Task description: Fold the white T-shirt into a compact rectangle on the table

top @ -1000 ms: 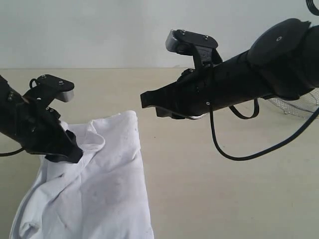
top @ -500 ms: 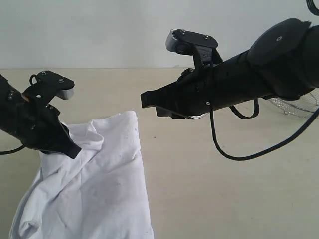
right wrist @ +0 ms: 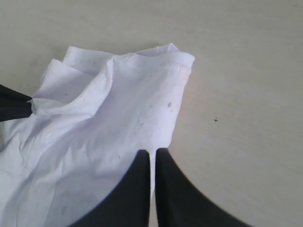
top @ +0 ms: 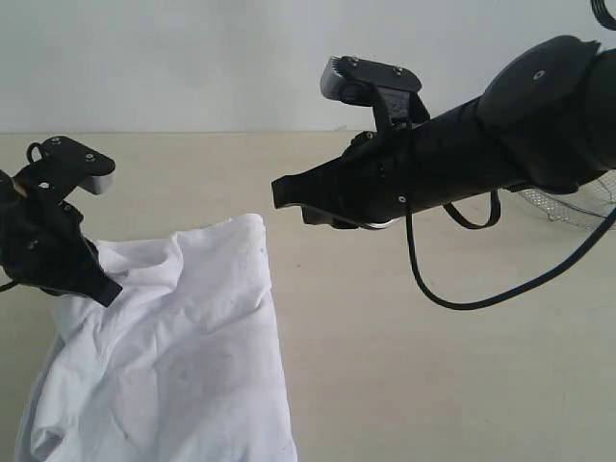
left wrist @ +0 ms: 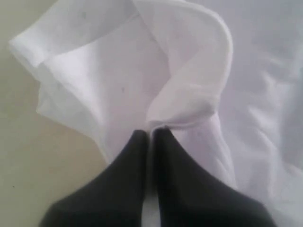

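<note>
The white T-shirt [top: 183, 356] lies crumpled on the left of the pale table [top: 433, 366], with no lettering showing. My left gripper [top: 104, 292] sits at the shirt's upper left edge, shut on a raised fold of its fabric [left wrist: 189, 71]; the fold runs right into the closed fingertips of the left gripper [left wrist: 150, 132]. My right gripper [top: 279, 195] hangs above the table to the right of the shirt's top corner. In its wrist view the right gripper [right wrist: 152, 152] is shut with nothing in it, above the shirt's right edge [right wrist: 94, 142].
A silver wire-mesh basket [top: 568, 204] stands at the far right, partly behind the right arm. A black cable [top: 452, 298] loops down from that arm. Bare tabletop spreads to the right of the shirt.
My left gripper has shut on a fold of the shirt and moved left, dragging the upper left part of the cloth with it. The right arm has not moved.
</note>
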Robot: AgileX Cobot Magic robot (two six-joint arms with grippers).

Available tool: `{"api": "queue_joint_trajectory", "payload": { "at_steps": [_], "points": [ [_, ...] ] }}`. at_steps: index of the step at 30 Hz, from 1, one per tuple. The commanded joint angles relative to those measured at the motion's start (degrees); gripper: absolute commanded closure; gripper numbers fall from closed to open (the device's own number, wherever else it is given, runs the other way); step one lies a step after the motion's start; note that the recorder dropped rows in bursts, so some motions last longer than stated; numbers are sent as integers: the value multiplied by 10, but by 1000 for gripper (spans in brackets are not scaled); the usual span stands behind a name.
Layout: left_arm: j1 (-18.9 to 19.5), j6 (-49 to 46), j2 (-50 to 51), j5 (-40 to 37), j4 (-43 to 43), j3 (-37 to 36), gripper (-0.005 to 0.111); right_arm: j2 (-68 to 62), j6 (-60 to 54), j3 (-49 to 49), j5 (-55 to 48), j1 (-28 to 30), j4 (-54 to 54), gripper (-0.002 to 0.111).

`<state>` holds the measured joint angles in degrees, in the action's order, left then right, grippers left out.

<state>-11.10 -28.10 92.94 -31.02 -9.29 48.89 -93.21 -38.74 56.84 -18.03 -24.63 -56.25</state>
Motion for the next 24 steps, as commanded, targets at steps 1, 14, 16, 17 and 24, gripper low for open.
{"api": "queue_joint_trajectory", "payload": {
  "at_steps": [1, 14, 16, 17, 24],
  "points": [
    [8, 10, 0, -19, 14, 2, 102, 7, -7, -2, 6, 1, 2, 108],
    [8, 193, 0, -13, 173, 2, 102, 7, -7, -2, 2, 1, 2, 108],
    [8, 210, 0, -16, 173, 2, 102, 7, -7, -2, 2, 1, 2, 108],
    [8, 213, 0, -16, 173, 2, 102, 7, -7, -2, 2, 1, 2, 108],
    [26, 232, 0, -20, 183, 2, 102, 7, -7, -2, -5, 1, 3, 108]
  ]
}}
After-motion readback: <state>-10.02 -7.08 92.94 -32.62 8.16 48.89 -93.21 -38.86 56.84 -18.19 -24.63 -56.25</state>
